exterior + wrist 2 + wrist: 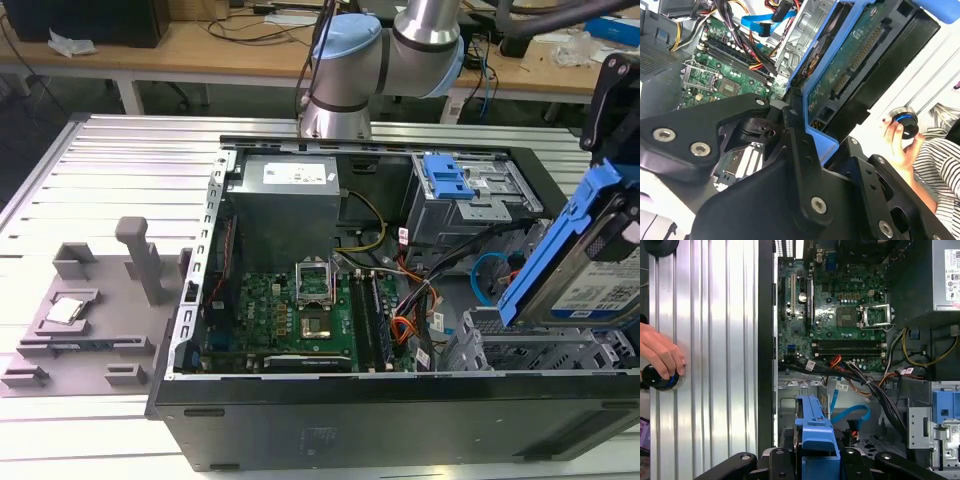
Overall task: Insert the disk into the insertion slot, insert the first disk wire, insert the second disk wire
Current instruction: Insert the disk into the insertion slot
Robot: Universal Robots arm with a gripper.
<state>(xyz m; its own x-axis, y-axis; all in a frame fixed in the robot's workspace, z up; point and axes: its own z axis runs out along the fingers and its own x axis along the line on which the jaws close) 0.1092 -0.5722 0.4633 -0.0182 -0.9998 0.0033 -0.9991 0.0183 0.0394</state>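
The ribbed metal surface carries the open computer case. At the exterior view's right, the insertion slot sits low in the case, and the disk hangs tilted just above it, not yet in. The gripper is clamped on the edges of the disk's blue caddy. The disk looks rigid, fairly heavy and shock-sensitive, with bare circuitry on one face, so the plastic frame seems the right hold. The second disk wire loops loose nearby, and the first disk wire lies beside the motherboard. Both look limp, best gripped at the plug.
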